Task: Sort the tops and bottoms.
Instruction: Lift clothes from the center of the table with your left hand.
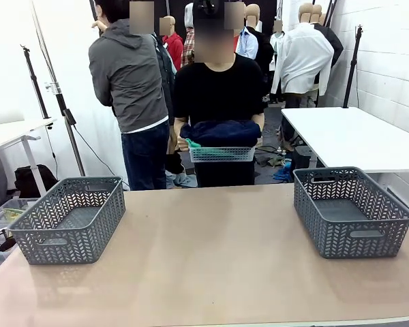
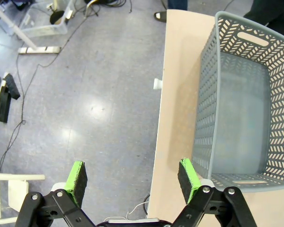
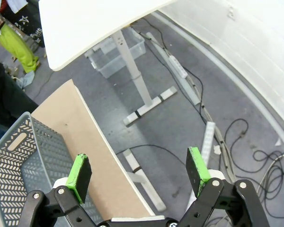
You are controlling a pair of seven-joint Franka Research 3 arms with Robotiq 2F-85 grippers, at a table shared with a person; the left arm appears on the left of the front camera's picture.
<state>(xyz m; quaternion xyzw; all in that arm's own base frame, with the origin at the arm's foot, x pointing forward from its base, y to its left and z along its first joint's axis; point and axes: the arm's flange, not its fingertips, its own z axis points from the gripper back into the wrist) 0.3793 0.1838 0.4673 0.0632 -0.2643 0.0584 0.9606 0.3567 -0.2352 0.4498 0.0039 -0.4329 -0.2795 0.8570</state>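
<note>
At the far side of the table a person in black holds a small pale basket with both hands. Folded navy cloth is piled in it, and a green edge of cloth, seemingly the bottoms, pokes out at its left. I cannot tell tops from bottoms in the pile. My left gripper hangs open over the floor beside the table's left edge, with nothing between its green pads. My right gripper is open too, above the floor off the table's right edge.
Two grey lattice baskets with nothing in them stand on the table, one at the left and one at the right. A second person in a grey jacket stands behind. A white table is at the far right.
</note>
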